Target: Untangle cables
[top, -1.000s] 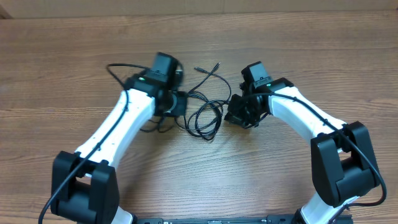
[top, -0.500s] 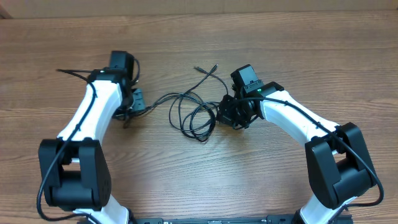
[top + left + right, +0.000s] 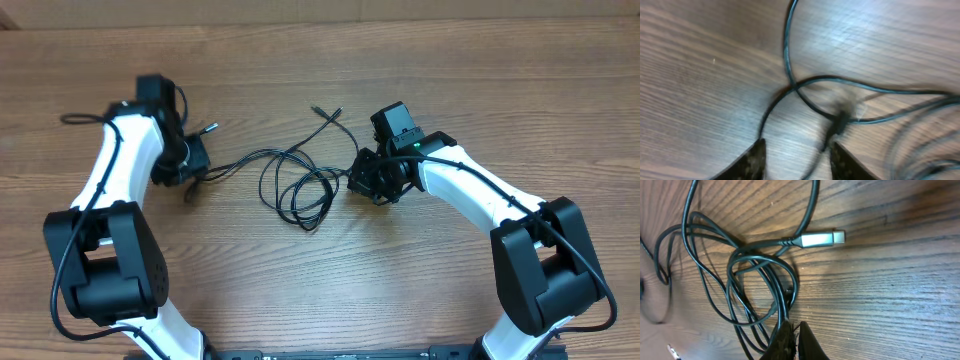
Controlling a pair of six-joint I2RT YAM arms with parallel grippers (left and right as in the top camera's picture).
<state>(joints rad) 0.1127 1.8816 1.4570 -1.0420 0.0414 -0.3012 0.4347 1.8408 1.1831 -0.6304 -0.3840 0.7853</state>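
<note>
The cables (image 3: pixel 296 186) lie about the middle of the wooden worktop (image 3: pixel 480 80), between the two arms. They make a loose bunch of a few overlapping black loops. From the bunch, two thin ends (image 3: pixel 326 112) run out toward the far edge. One long strand (image 3: pixel 240 160) trails off toward the left edge, as far as the left pincer (image 3: pixel 188 165).

In the left wrist view, the left pincer's two fingers (image 3: pixel 752 162) stand apart, released, just above the wood. A strand crosses over another right in front of them, with a dark plug (image 3: pixel 840 121) on it, somewhat blurred. Nothing is clamped between the fingers. A small silver-tipped end (image 3: pixel 210 128) lies just beside this pincer, on its far side.

The right pincer (image 3: pixel 791 336) sits at the right side of the bunch with its fingers clenched together. Several strands of the loops run straight down past the tips, but it is not grasping the cables there. A silver plug (image 3: pixel 822 239) lies flat on the wood near it, its cord curving back into the loops.
</note>
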